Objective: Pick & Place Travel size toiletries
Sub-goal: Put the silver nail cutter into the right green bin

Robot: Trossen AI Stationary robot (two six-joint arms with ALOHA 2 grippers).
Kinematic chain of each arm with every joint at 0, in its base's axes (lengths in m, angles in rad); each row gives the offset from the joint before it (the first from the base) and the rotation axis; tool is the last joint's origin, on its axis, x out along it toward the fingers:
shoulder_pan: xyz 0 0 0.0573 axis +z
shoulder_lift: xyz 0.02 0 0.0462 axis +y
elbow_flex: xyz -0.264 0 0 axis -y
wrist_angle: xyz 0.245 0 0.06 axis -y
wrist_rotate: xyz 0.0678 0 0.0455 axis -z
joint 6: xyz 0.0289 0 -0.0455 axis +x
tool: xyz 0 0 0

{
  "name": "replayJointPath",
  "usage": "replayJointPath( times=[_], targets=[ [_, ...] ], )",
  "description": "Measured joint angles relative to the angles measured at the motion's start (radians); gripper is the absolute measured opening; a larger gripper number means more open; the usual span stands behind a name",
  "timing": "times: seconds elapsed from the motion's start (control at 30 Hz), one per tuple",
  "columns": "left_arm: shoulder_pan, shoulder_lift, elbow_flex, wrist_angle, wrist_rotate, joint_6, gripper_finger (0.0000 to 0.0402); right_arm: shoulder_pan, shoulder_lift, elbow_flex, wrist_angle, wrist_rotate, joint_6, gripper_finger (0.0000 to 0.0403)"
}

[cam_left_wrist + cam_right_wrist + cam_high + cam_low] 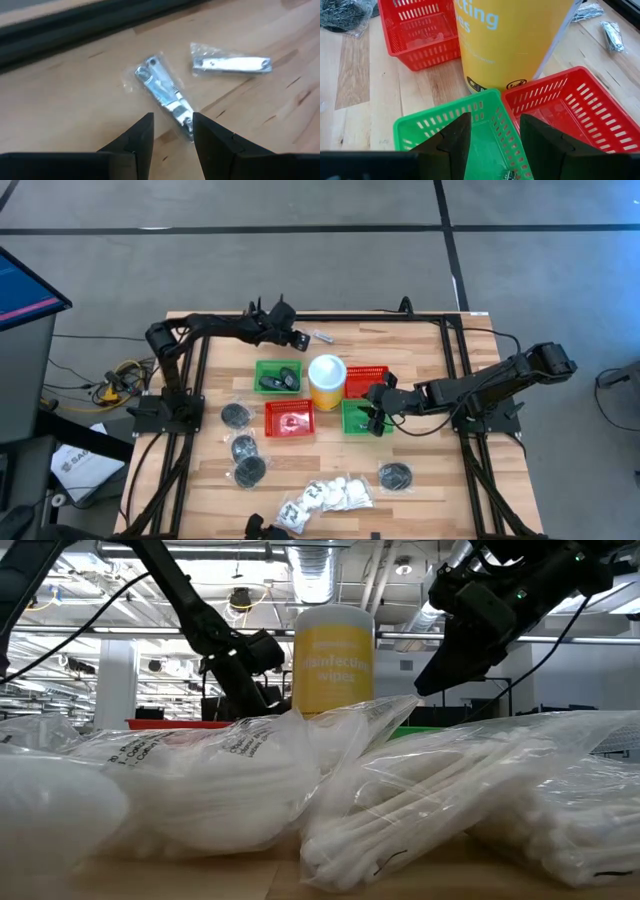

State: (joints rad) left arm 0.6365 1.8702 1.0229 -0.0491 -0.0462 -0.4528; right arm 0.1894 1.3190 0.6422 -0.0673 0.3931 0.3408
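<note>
Two bagged silvery nail clippers lying flat on the desk near its far edge, left hand open just above one of them, right hand open and empty over a green basket, beside the yellow tub and red baskets.
</note>
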Motion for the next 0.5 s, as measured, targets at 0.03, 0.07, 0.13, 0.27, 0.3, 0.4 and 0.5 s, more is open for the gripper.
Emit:
replayJointPath(
  times=[0.03, 0.07, 0.13, 0.27, 0.3, 0.4, 0.5],
  targets=[
    [0.000, 0.004, 0.000, -0.001, 0.000, 0.000, 0.0127, 0.000, 0.000, 0.000, 0.000, 0.000, 0.000, 0.0159],
    [0.000, 0.005, 0.000, 0.003, 0.000, -0.001, 0.0127, 0.000, 0.000, 0.000, 0.000, 0.000, 0.000, 0.0159],
    [-0.001, 0.005, 0.000, 0.006, -0.001, -0.001, 0.0127, 0.000, 0.000, 0.000, 0.000, 0.000, 0.000, 0.0159],
    [-0.003, 0.005, 0.000, 0.007, -0.001, -0.005, 0.0127, 0.000, 0.000, 0.000, 0.000, 0.000, 0.000, 0.0159],
    [-0.005, 0.005, 0.000, 0.007, -0.002, -0.008, 0.0127, 0.000, 0.000, 0.000, 0.000, 0.000, 0.000, 0.0159],
    [-0.011, 0.005, 0.000, 0.013, -0.006, -0.031, 0.0127, 0.000, 0.000, 0.000, 0.000, 0.000, 0.000, 0.0159],
    [-0.018, 0.005, 0.009, 0.013, -0.006, -0.036, 0.0127, 0.000, 0.000, 0.000, 0.000, 0.000, 0.000, 0.0159]
  ],
)
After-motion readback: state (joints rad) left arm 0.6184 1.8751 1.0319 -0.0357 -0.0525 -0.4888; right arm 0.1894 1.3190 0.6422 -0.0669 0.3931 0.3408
